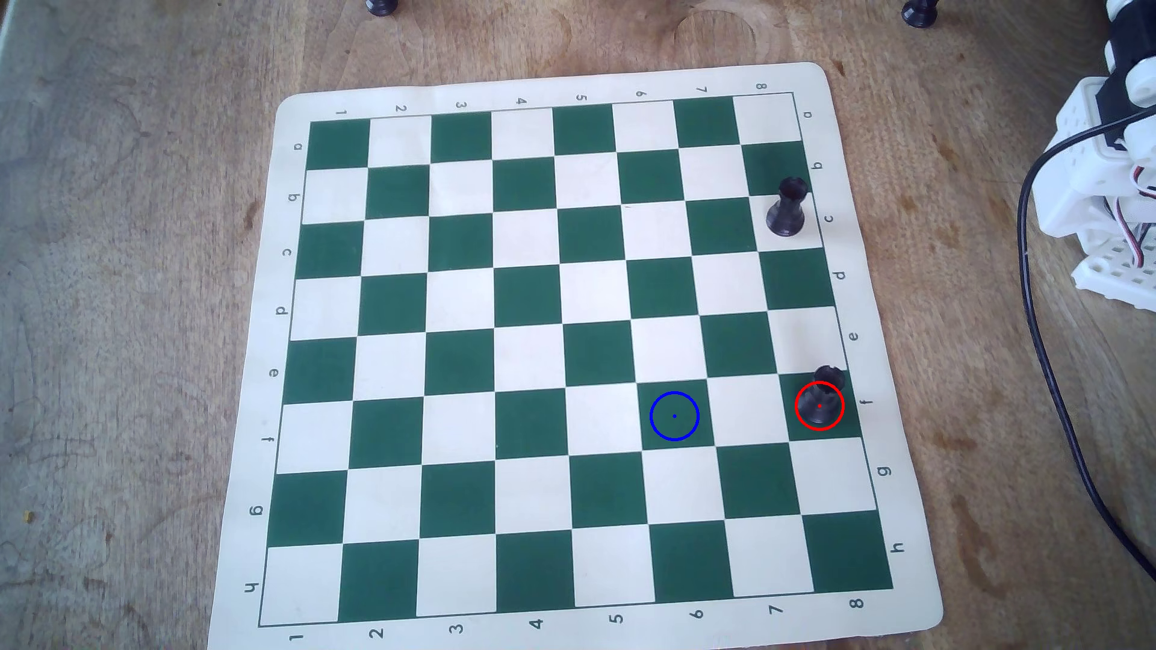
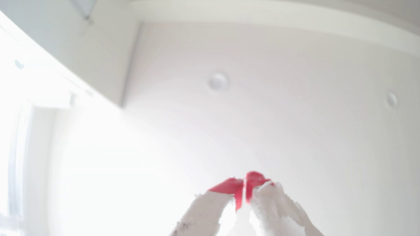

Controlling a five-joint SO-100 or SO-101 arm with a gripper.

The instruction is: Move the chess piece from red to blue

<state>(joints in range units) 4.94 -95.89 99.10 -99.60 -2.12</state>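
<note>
In the overhead view a black rook point(image 1: 821, 400) stands upright inside the red circle point(image 1: 797, 415) on a green square at the board's right edge. The blue circle point(image 1: 652, 425) is empty, two squares to its left on another green square. A second black rook point(image 1: 787, 209) stands further up the same right-hand column. The white arm point(image 1: 1101, 187) is folded back at the right edge, off the board; its fingers do not show there. In the wrist view my gripper point(image 2: 245, 183) points up at a white ceiling, its red-tipped fingers point(image 2: 227, 186) pressed together and empty.
The green-and-cream chess mat point(image 1: 563, 81) lies on a wooden table. A black cable point(image 1: 1057, 387) runs down the table right of the mat. Two dark pieces point(image 1: 381, 6) point(image 1: 919, 14) stand at the table's top edge.
</note>
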